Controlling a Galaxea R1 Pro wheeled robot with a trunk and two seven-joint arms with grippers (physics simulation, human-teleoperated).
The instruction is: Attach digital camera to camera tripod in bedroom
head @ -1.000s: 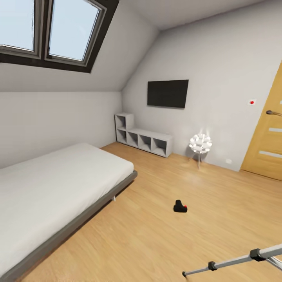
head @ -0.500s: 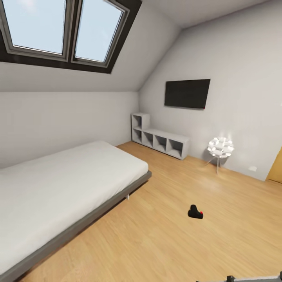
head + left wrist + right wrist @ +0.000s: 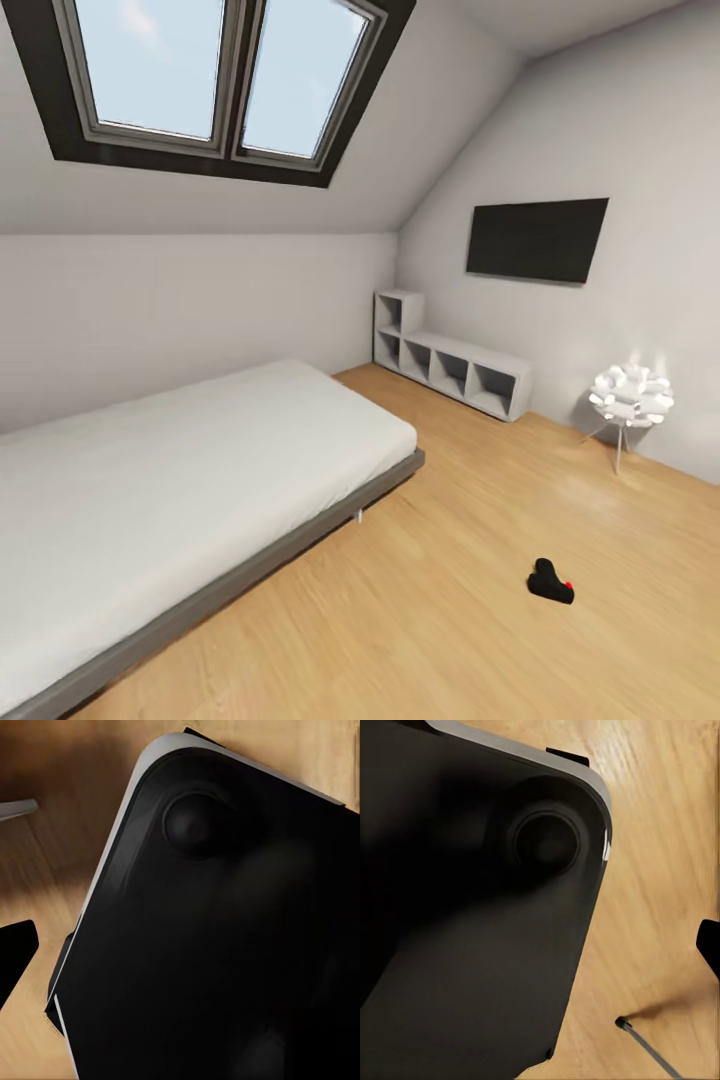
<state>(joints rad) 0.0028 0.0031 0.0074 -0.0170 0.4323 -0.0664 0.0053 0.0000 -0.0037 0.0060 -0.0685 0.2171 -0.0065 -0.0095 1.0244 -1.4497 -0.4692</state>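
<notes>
I'm looking across the bedroom from the head view, and the digital camera [image 3: 551, 583] lies on the plank floor [image 3: 420, 600], low and to the right of my view, out in the open and well apart from the bed [image 3: 180, 490]. Its red button faces right. Behind it by the far wall stand the white cube shelves [image 3: 452, 365], a small white lamp [image 3: 630, 397] and a dark screen [image 3: 537, 239] up on the wall. Both wrist views look down past a dark rounded body of the robot [image 3: 217, 937] onto the floor; I can't tell how the jaws on either arm stand. In the right wrist view a thin grey leg with a black foot [image 3: 641, 1042] rests on the floor, which I take for the camera tripod. The step in hand, as I judge it, is the approach: drive up with the digital camera centred ahead and stop short of it. It sits flat on the floor, so I'd expect to bend the trunk well down, then come at it from above, across its narrow body.
</notes>
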